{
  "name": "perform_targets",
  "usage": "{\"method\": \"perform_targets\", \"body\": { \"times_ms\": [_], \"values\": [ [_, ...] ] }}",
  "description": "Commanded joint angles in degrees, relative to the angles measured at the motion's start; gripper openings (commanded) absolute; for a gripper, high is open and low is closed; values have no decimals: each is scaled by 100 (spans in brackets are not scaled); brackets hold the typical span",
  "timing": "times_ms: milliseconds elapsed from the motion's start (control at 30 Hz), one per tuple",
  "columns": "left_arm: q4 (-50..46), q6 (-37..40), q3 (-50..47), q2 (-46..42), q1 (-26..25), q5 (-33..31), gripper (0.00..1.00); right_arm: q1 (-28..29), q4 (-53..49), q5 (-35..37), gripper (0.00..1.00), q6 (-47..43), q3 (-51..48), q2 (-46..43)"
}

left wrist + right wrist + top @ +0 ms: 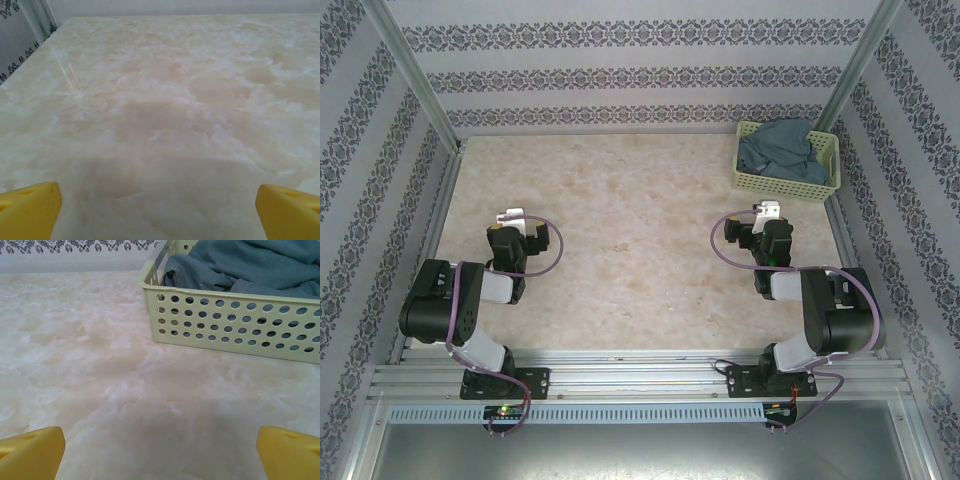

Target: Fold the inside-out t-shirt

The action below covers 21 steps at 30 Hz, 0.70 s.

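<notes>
Slate-blue t-shirt (250, 262) bunched in green basket (235, 295) before spread right hand (160, 452); spread left hand (159, 210) faces tabletop (150, 100).

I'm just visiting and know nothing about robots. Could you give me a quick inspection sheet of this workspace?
Surface: pale marble-look table, looks clean.
Job's things: blue-grey t-shirt bunched in the green basket, far right corner, not yet folded.
Clutter: nothing seen.
Grippers: left gripper and right gripper both open, holding nothing.
Cables: a purple cable loops by the left arm, another by the right arm.
Surroundings: patterned walls, metal frame posts.
</notes>
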Motion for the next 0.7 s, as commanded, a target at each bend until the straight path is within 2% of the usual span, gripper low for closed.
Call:
{"method": "perform_targets", "body": {
  "times_ms": [0,233,400,500,600,667],
  "values": [
    [284,-13,-12,-14,36,-14,100,-18,187,-131,98,-78,41,10],
    [187,98,-149,-431,18,205,100,58,154,-187,98,-222,38,-43],
    [-599,155,-130,-1303,-70,156,100,170,140,9,98,-309,-182,-542],
    [-1432,-43,85,-2032,-149,119,100,305,-475,246,98,-420,-126,-1167],
    [-1596,-490,176,-2616,-158,454,100,478,-1245,394,98,-492,74,-1868],
    [-1724,-826,308,-2886,-158,676,100,522,-1856,336,98,-212,373,-2287]
  ]
}}
